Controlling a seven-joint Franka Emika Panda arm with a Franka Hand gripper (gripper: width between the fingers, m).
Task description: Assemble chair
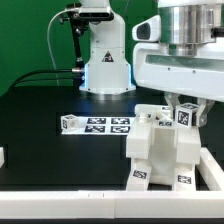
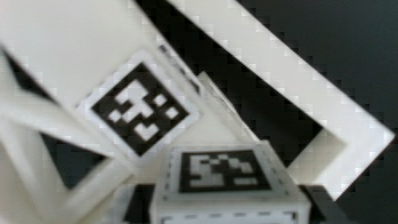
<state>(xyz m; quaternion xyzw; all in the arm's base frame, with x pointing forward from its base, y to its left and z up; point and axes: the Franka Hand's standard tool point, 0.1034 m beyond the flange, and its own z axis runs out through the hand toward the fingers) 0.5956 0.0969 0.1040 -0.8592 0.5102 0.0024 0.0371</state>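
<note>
The arm is reaching down over the chair assembly (image 1: pixel 163 150) at the exterior view's right, near the front edge of the black desk (image 1: pixel 40 120). The white blocky assembly is standing upright on the desk, with tag markers showing on its lower front faces and one up near its top. A white rail (image 1: pixel 110 202) is running along the desk's front edge, and the assembly is sitting close against it and against the corner piece at the exterior view's right.

The end effector (image 1: pixel 186 108) is sitting right at the top of the assembly, around a small tagged part (image 1: pixel 185 115) there. Its fingers are showing below the arm's big white housing, clasping that part. From the wrist view, a tagged block (image 2: pixel 221 172) is filling the space between the dark finger edges, and the jaws are looking narrowed onto it, with a white panel bearing a diamond-turned tag (image 2: pixel 139 106) rising just beyond.

Further back, the marker board (image 1: pixel 95 125) is lying flat on the desk, well apart from the assembly. The robot base (image 1: pixel 107 60) is standing behind it, against the green backdrop (image 1: pixel 30 40).
</note>
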